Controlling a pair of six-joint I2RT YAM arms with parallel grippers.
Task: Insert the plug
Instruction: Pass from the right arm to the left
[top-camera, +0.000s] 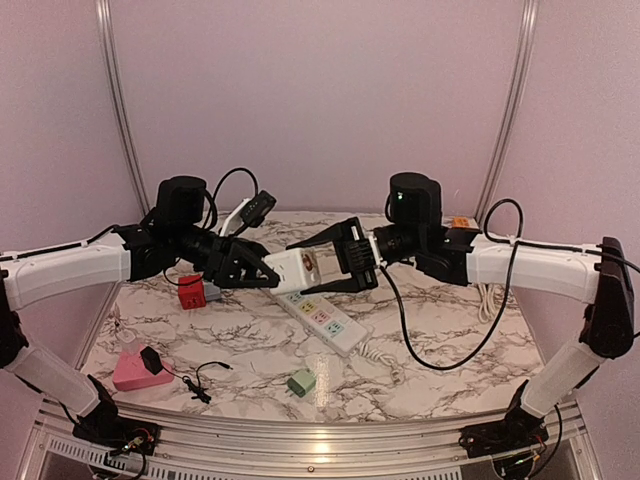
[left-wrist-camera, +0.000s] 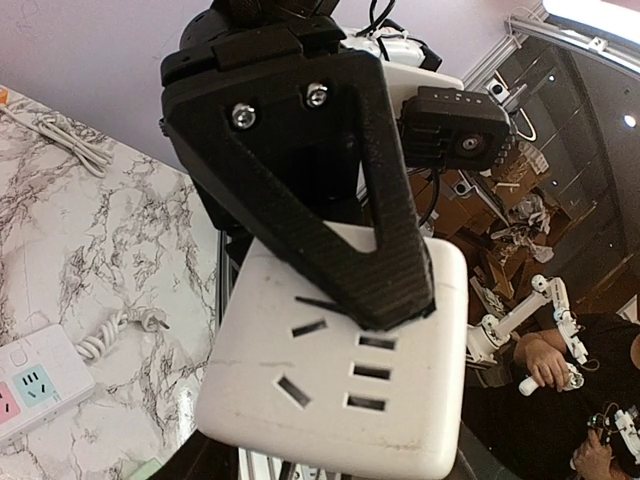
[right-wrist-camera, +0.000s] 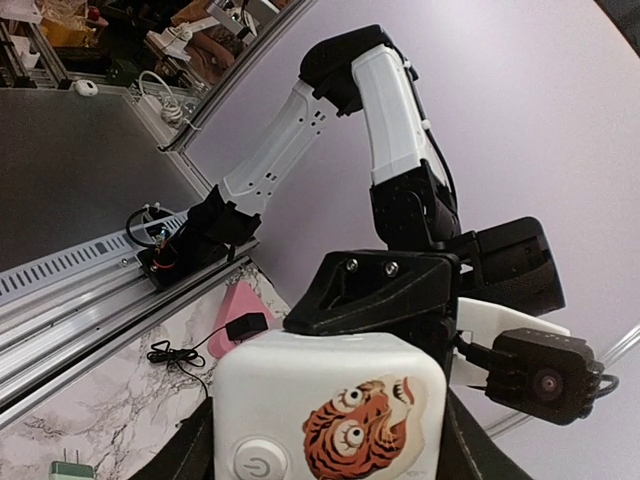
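Starting at the lower left of the top view, one pink rectangular block (top-camera: 128, 372) lies on the marbled worktop (top-camera: 430, 330) with one small black plug (top-camera: 151, 359) on it and one thin black cable (top-camera: 205, 385) just beside it. Above them sits one red plastic block (top-camera: 190, 291).

At the centre two hands meet in the air. The left hand (top-camera: 262, 270) is clenched on the left end of the single white cube-shaped socket adapter (top-camera: 295, 268). The right hand (top-camera: 335, 262) grasps the same cube from the right, with one black finger lying across its slotted face in the left wrist view. The right wrist view shows one tiger sticker (right-wrist-camera: 360, 425) and one round power button (right-wrist-camera: 258, 464) on it.

One small green plug (top-camera: 301, 381) rests at lower centre. One long white power strip with pastel sockets (top-camera: 322, 318) lies on the worktop just below the cube, apart from it.
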